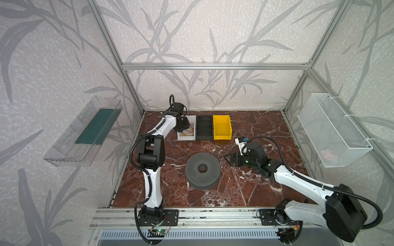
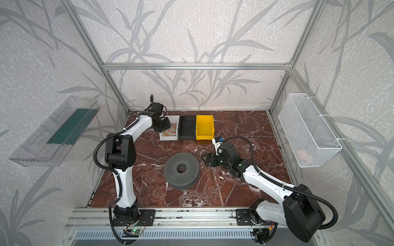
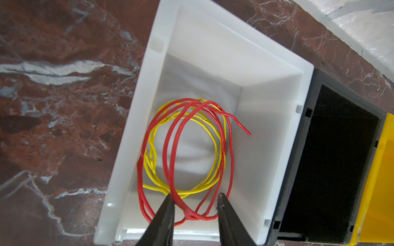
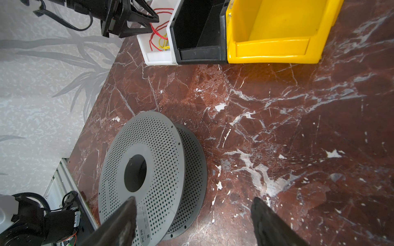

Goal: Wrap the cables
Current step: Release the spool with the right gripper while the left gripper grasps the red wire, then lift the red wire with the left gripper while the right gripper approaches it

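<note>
Cables (image 3: 223, 147) coiled in white bin (image 3: 136, 119), table (image 1: 255, 191) far edge, left end. Left gripper (image 3: 195, 194) over bin, jaws partly apart, red loops between tips, unpinched. Right gripper (image 4: 194, 199) wide open, empty, beside spool (image 4: 162, 149), well apart from cables.

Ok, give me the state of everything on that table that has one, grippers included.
red cable, loosely coiled in the white bin, not wrapped.
yellow cable, coiled with it, same bin.
white bin, holds both cables.
black bin, looks empty.
yellow bin, empty.
spool, lying flat, nothing wound on it.
left gripper, open, jaws astride red loops in the bin.
right gripper, open, empty, beside the spool.
</note>
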Controlling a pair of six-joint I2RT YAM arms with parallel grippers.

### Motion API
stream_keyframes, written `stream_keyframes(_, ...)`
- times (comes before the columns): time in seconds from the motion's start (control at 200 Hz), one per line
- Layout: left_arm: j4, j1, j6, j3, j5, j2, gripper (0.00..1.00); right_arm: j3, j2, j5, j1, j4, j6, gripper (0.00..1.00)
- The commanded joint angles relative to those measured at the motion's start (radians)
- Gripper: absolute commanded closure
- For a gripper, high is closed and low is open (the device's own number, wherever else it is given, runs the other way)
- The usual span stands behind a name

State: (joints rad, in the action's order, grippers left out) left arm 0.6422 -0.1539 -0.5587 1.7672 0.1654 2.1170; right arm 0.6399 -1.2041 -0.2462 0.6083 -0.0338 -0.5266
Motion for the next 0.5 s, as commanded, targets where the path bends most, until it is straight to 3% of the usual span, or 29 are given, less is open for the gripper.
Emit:
stream_keyframes(0.0,-0.047,-0.001,-0.020,0.005,-0.010,0.019,0.71,-0.003,0.007,-0.013,-0.003,-0.013,0.001,0.18)
stream_keyframes(0.285,-0.123,-0.003,-0.028,-0.075,-0.026,-0.060,1.00,-0.037,0.081,0.005,-0.004,0.001,-0.030,0.18)
stream_keyframes(0.495,-0.210,-0.003,-0.027,-0.190,-0.009,-0.200,1.00,-0.043,0.153,0.030,-0.003,0.038,-0.041,0.18)
